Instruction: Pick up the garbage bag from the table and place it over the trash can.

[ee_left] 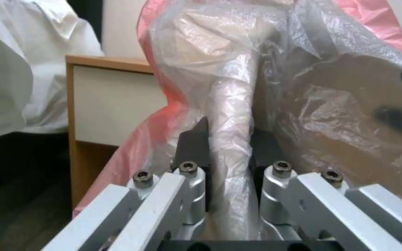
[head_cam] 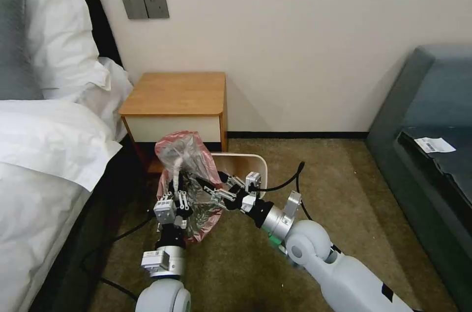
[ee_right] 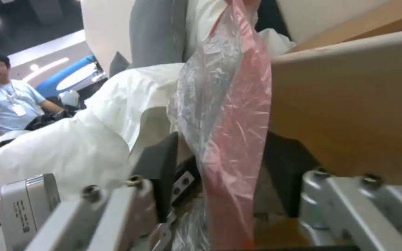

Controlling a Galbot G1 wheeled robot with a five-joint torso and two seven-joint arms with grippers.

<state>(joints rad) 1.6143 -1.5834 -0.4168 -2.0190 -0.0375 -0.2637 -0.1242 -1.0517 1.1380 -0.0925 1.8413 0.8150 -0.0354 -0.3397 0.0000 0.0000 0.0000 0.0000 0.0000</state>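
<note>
Garbage bag [head_cam: 189, 174] is standing puffed up over the near-left part of the trash can [head_cam: 255, 167], on the carpet in front of the counter [head_cam: 177, 93], in the head view. Left pincer [head_cam: 176, 189] is reaching up from below, its fingers pinching a gathered, twisted strand of the bag. Right pincer [head_cam: 209, 189] is coming in from the right, its fingers lying against the bag's side at the can's rim. A bed [head_cam: 44, 145] with white linen is sitting to the left.

Left wrist view: left pincer [ee_left: 231, 153] is clamping a bunched column of garbage bag [ee_left: 238, 69] between its dark pads [ee_left: 196, 146] (the film is ballooning above, pink at the edges). The counter [ee_left: 112, 101] with its white drawer front is showing behind.

Right wrist view: right pincer [ee_right: 224, 167] is standing with its fingers spread either side of a hanging fold of garbage bag [ee_right: 233, 104]; whether they are actually gripping the film I cannot tell. The trash can [ee_right: 350, 104] wall is lying just beside the fold.
</note>
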